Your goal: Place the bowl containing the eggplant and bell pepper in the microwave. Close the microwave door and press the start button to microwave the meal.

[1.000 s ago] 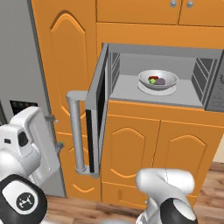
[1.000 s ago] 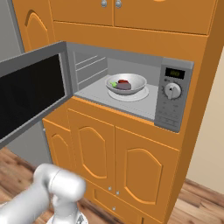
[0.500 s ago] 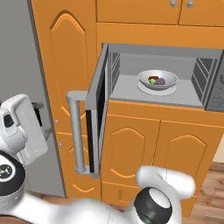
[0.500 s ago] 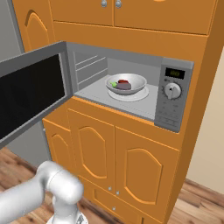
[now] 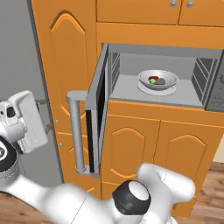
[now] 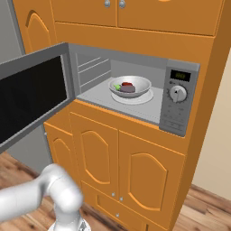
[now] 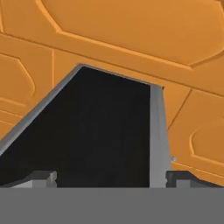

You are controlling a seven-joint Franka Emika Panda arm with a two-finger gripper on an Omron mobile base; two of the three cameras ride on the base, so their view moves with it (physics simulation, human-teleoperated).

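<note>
1. You are looking at the bowl [image 5: 158,80] already sitting inside the microwave [image 6: 135,67], on the pale floor of the cavity, with the eggplant [image 6: 128,89] and the bell pepper [image 6: 127,84] lying in it, so by my reading the placing step is done
2. You are seeing the microwave door [image 5: 97,109] standing wide open, swung out to the left with its long bar handle [image 5: 75,131] facing the room, so closing it is yet to be done
3. You are also left with the start button on the control panel [image 6: 177,103] at the right of the cavity; nothing is touching it
4. Your claw [image 7: 109,177] is standing spread about as wide as it goes, holding nothing, its two tips rising on either side of the door's dark glass [image 7: 92,131], and I cannot tell whether they are touching it
5. You are probably lining up to push the door shut
</note>
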